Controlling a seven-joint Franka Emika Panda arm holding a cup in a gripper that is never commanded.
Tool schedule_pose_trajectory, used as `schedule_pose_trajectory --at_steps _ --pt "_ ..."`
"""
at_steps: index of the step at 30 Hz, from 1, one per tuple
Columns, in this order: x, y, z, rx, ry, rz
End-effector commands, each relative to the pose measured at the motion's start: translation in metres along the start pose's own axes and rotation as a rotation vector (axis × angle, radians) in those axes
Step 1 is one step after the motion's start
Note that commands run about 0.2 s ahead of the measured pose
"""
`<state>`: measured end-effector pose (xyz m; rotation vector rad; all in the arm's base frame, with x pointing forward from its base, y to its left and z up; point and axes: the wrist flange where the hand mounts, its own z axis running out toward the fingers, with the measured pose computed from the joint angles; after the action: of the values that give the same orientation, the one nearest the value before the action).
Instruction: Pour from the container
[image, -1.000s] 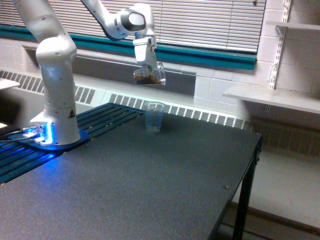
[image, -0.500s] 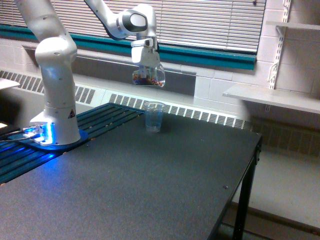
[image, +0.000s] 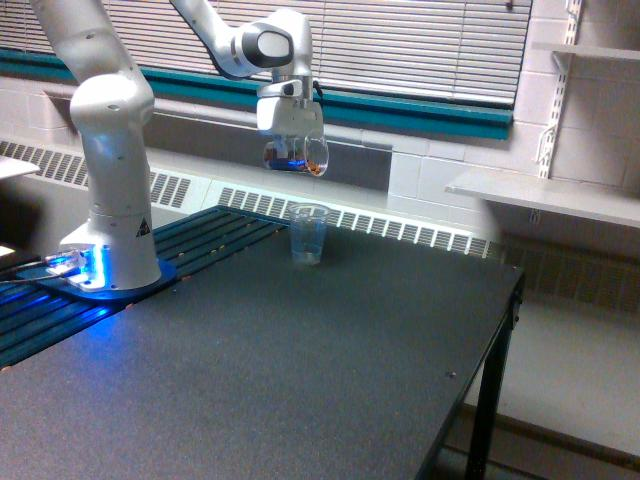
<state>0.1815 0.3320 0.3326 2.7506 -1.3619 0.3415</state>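
The container (image: 297, 155), a stout clear cup with brown granules showing through its wall, hangs in the air in the exterior view. My gripper (image: 290, 130) is shut on it from the side. The container is tipped on its side, its wide mouth turned toward the exterior view's right. Below it and slightly to the right stands a slimmer bluish clear cup (image: 309, 233), upright on the dark table (image: 300, 370). A clear gap separates the two cups.
The arm's white base (image: 110, 240) stands at the exterior view's left on blue slats, with a blue light at its foot. The table's edge (image: 505, 300) drops off at the right. A white shelf (image: 545, 195) and window blinds lie behind.
The gripper's wrist has rotated, tipping the container further so its mouth faces more toward the camera and right. The granules have shifted inside. The lower cup has not moved.
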Motion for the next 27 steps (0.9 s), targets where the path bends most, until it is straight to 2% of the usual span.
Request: schedule_pose_trajectory --at_steps 1,15,20,27 --pt "-0.005 -0.001 0.004 0.004 -0.044 0.088" --pt "-0.006 0.010 0.029 -0.038 -0.122 0.210" --pt "-0.009 0.013 0.032 -0.037 -0.148 0.213" --pt "-0.009 0.012 0.033 -0.030 -0.162 0.195"
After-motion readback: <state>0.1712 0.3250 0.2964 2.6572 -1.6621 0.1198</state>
